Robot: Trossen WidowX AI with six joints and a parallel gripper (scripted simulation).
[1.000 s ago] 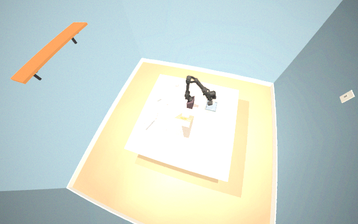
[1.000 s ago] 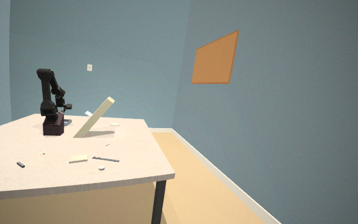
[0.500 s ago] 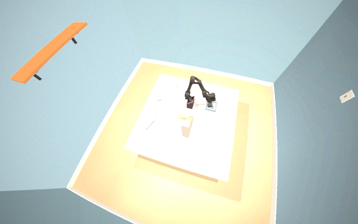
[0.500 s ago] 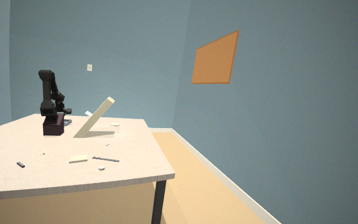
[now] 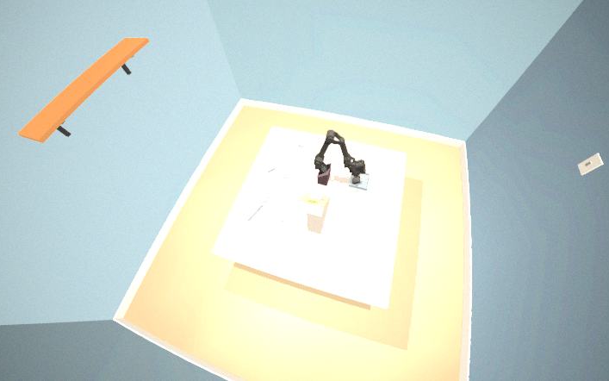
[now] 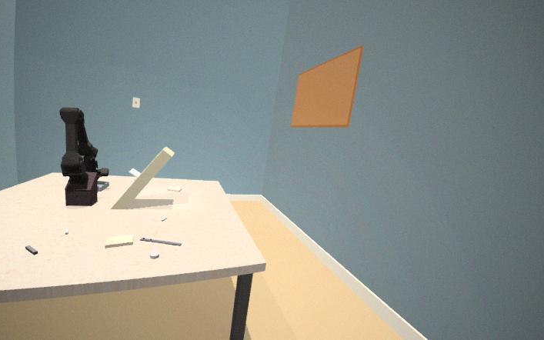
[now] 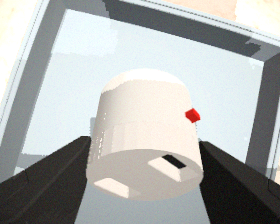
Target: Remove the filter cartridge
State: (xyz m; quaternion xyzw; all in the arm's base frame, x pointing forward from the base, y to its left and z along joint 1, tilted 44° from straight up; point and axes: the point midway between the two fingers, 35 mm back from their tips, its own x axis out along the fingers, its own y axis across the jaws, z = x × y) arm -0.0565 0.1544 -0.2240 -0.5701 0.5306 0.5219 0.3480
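Blue walls enclose a room with a pale yellow floor (image 5: 189,307); an orange shelf (image 5: 82,90) is fixed to one wall and a small white switch plate (image 5: 590,164) to another. An orange board (image 6: 326,91) is seen on the wall in the exterior view. At the middle of the room a white worktop (image 5: 307,265) is set, carried on dark legs.

On the worktop the black arm (image 5: 335,146) is mounted on a dark pedestal (image 6: 80,197) and is folded over so that the hand (image 7: 145,183) is lowered over the tray (image 7: 71,10). A pale panel (image 6: 145,179) is propped at a slant just beside the pedestal, with its shadow cast on the worktop. Several small items are scattered nearer the front edge: a flat cream block (image 6: 118,240), a thin dark strip (image 6: 161,241), a white disc (image 6: 154,255) and a small dark bar (image 6: 31,250).

In the wrist view the white round cartridge (image 7: 145,143) is gripped between the two dark fingers, which are held about half apart against its sides. Two narrow slots are shown on its near face, and a small red marker (image 7: 192,115) is seen on its side. The cartridge is positioned within the grey-walled tray, over its pale blue floor; whether the floor is touched cannot be told.
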